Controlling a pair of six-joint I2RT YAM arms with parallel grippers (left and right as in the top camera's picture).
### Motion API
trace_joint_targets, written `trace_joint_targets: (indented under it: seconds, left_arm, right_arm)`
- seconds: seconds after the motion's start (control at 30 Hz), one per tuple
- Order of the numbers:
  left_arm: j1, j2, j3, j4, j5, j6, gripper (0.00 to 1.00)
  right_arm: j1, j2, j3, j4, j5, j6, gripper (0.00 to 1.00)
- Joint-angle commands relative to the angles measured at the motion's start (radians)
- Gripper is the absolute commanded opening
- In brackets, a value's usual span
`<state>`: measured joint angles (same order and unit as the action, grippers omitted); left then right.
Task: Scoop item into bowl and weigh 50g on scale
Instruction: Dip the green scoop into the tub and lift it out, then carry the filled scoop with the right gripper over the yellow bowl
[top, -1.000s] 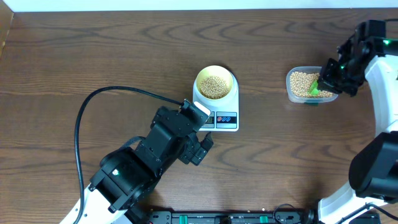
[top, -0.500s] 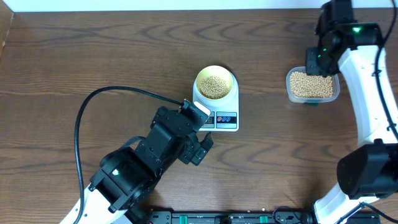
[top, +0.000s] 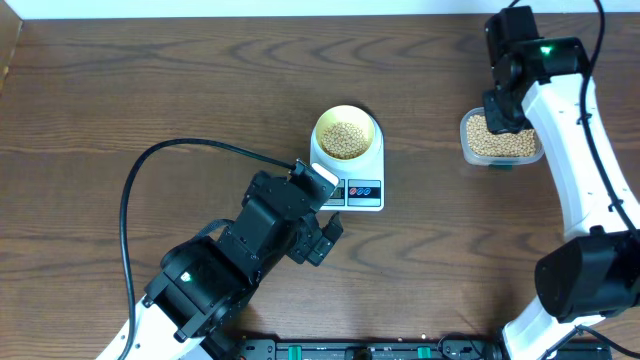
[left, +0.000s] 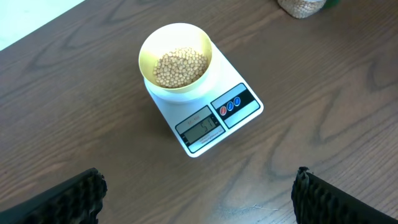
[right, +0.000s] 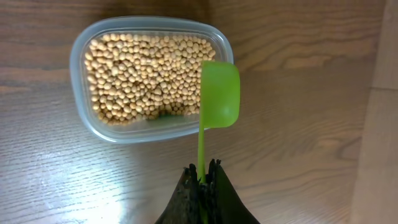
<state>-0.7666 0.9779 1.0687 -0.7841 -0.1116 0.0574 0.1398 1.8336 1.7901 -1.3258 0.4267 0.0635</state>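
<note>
Beans (right: 143, 74) fill the clear tub (right: 79, 93) at the right of the surface (top: 150, 80). A smaller heap lies in the bowl (left: 198, 38), which stands on the far end of the scale (left: 166, 106), so anything added is weighed at once. That also leaves the display (left: 200, 129) uncovered, though its digits are too small to read with confidence.

The right gripper (right: 203, 177) is clamped on the thin handle of the green scoop (right: 219, 93). Its cup looks empty and hangs over the tub's right end, poking slightly past the rim. Held by the handle's tail, the cup is well out ahead of the fingers, probably to keep them out of the beans.

The left gripper (left: 198, 180) has its fingers wide apart and holds nothing. It hangs off the scale's display end, likely just watching the reading.

Bare wood runs between tub and scale, so a carry across has open room. The bowl is narrower than the scale, so a careless tip could drop beans onto the scale or past its edge. The left arm's cable (top: 180, 150) loops well away from that route.
</note>
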Motion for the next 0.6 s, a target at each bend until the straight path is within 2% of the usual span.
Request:
trace_joint_targets:
  seconds: [0.0,0.07,0.17,0.23,0.33,0.57]
  left_arm:
    - [0.004,-0.005,0.030,0.001,-0.013,0.014,0.98]
    - [0.004,-0.005,0.030,0.001,-0.013,0.014,0.98]
    - [0.004,-0.005,0.030,0.000,-0.013,0.014,0.98]
    - [0.004,-0.005,0.030,0.000,-0.013,0.014,0.98]
    - [0.004,-0.005,0.030,0.001,-0.013,0.014,0.98]
    - [0.004,-0.005,0.030,0.001,-0.013,0.014,0.98]
  right_arm:
    - [0.013,0.001,0.022,0.019,-0.064,0.026,0.01]
    - [0.013,0.001,0.022,0.063,-0.263,0.064,0.01]
    - [0.018,0.001,0.022,0.195,-0.635,0.054,0.01]
    - [0.037,0.001,0.022,0.282,-0.805,0.029,0.01]
    - [0.091,0.002,0.022,0.365,-0.855,0.021,0.01]
    - [0.211,0.020,0.021,0.374,-0.844,-0.101,0.01]
